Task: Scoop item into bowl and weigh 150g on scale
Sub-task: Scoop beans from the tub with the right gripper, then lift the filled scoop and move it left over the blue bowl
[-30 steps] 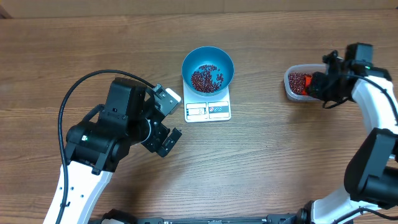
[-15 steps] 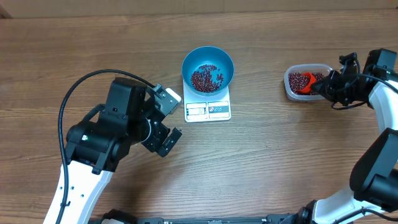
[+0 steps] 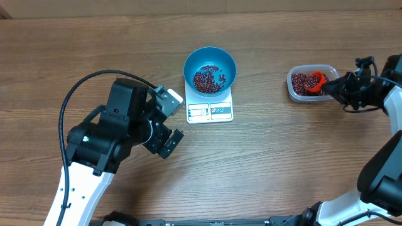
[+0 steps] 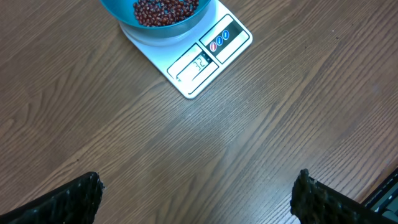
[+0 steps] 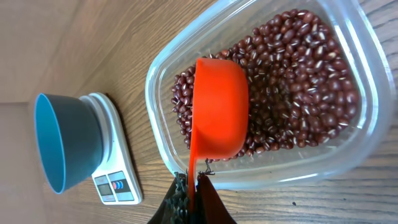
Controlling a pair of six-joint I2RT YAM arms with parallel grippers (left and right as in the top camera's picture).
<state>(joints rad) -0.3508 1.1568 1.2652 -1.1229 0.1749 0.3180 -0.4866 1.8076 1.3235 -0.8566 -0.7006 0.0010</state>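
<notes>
My right pincer [image 5: 191,198] is pressed together on the thin handle of an orange scoop [image 5: 219,106], whose cup sits inside the clear plastic tub [image 5: 163,74] over the heap of small dark red-brown beans [image 5: 298,81]; in my wrist view the cup shows me its smooth outer side, and I cannot tell whether it is touching the beans below it. The tub stands at the right side of the wooden worktop [image 3: 282,157], well apart from the scale [image 3: 210,112]. The white scale lies near the middle of the worktop with the blue bowl [image 3: 210,55] resting on it, and a loose layer of beans covers part of the bowl's bottom. The scale's display and printed buttons run along the edge that faces me. My left pincer [image 4: 196,194] hangs above bare wood just beside the scale, with its two fingers spread wide and nothing between them.
</notes>
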